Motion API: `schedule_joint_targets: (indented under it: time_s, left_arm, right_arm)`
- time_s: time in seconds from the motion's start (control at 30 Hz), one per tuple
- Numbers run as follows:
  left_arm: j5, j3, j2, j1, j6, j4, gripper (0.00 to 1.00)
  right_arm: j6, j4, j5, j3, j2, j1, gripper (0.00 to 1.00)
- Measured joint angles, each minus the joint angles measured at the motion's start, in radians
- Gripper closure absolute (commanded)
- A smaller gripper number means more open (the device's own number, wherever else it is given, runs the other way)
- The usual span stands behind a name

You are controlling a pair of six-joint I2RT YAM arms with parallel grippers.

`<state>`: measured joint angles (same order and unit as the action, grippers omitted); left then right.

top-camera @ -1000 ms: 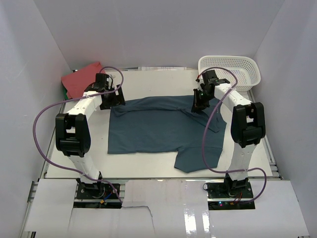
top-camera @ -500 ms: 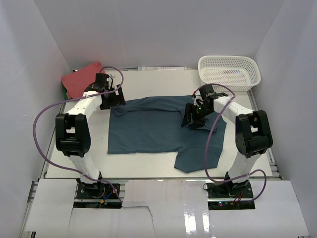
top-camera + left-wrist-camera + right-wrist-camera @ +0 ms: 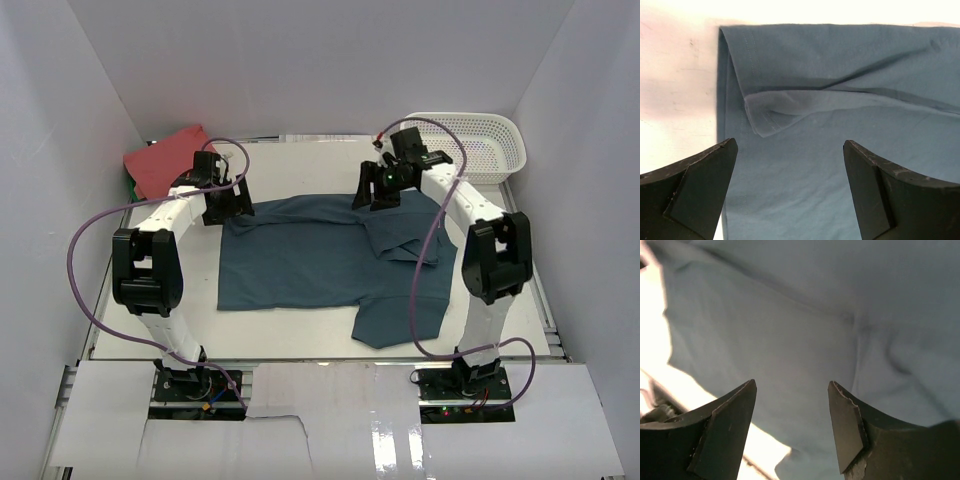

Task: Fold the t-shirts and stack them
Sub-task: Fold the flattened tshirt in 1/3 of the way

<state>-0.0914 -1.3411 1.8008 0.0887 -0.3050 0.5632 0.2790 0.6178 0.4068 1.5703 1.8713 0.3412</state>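
While the dark teal t-shirt [image 3: 300, 265] lies spread flat across the middle of the white table [image 3: 290, 335], the overhead view shows its right side rumpled and folded over on itself. The coral-red t-shirt [image 3: 165, 160] sits folded in the far left corner, well apart from it. A white lattice basket [image 3: 480, 145] stands in the far right corner. The left gripper [image 3: 228, 203] is at the teal shirt's far left corner, and the right gripper [image 3: 372, 190] is over its far edge.

From the left wrist, the left gripper's dark jaws stand wide apart and empty above a turned-over flap of teal cloth, with bare table to the left.

From the right wrist, the right gripper's jaws are parted, holding nothing, above creased teal fabric.
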Motion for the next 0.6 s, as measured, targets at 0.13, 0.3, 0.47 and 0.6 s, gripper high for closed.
schedule_joint_targets:
  time_s: [0.13, 0.3, 0.47, 0.6]
  left_arm:
    - [-0.03, 0.009, 0.0, 0.0, -0.027, -0.002, 0.02]
    - [-0.07, 0.009, -0.003, 0.0, -0.048, -0.011, 0.02]
    - [-0.09, 0.006, -0.011, 0.026, -0.055, -0.018, 0.02]
    - [-0.124, -0.044, 0.009, 0.087, -0.072, -0.011, 0.02]
  right_arm:
    - [-0.037, 0.009, -0.115, 0.178, 0.152, 0.034, 0.34]
    - [-0.075, 0.047, -0.265, 0.181, 0.217, 0.046, 0.35]
    - [-0.099, 0.06, -0.364, 0.117, 0.191, 0.039, 0.35]
    - [-0.113, 0.035, -0.402, -0.042, 0.081, 0.039, 0.34]
